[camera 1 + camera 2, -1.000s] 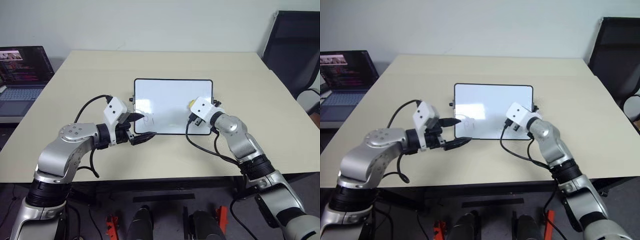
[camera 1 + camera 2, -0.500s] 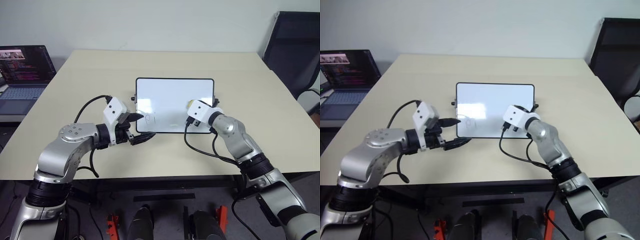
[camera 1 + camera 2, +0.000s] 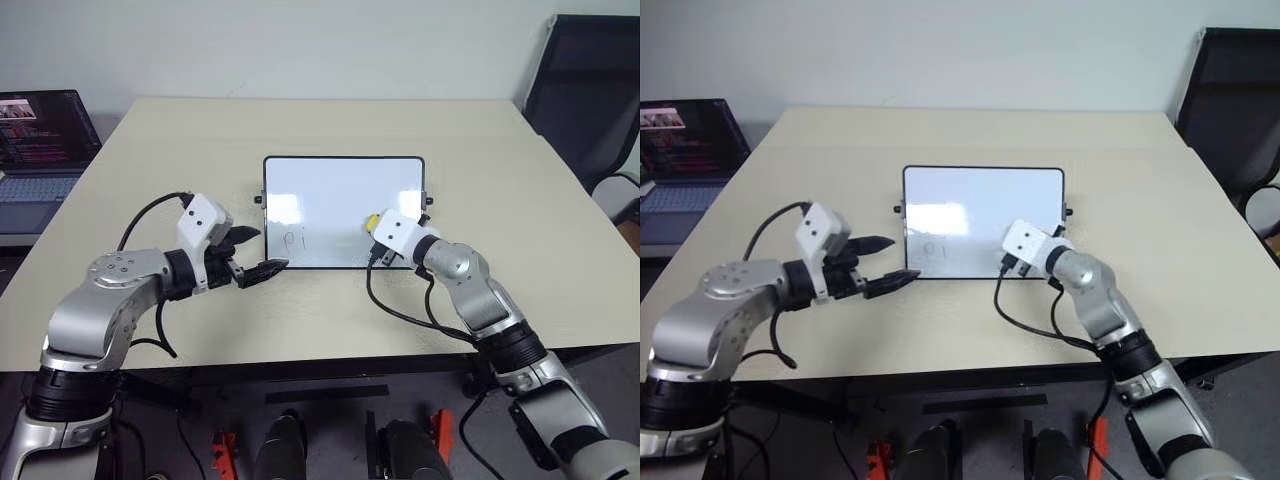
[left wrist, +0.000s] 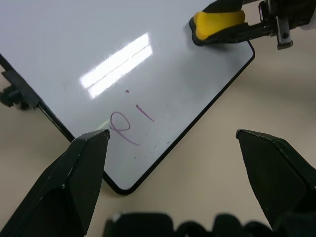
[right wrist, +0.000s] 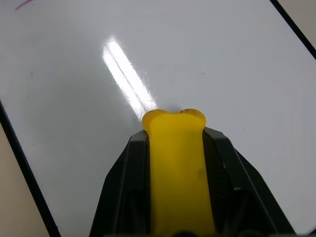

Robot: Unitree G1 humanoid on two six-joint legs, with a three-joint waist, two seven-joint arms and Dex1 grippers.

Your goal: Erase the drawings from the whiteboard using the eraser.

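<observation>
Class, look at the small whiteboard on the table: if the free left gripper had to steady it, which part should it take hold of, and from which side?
Probably the whiteboard's near-left corner, from the left gripper's side: the thin frame lies flat, that edge is bare, and its open fingers already face it.

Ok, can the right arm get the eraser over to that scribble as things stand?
Probably yes. The right gripper holds the eraser on the whiteboard, and bare board lies between it and the scribble. The left gripper hovers open off the board's near corner, seemingly clear.
</observation>
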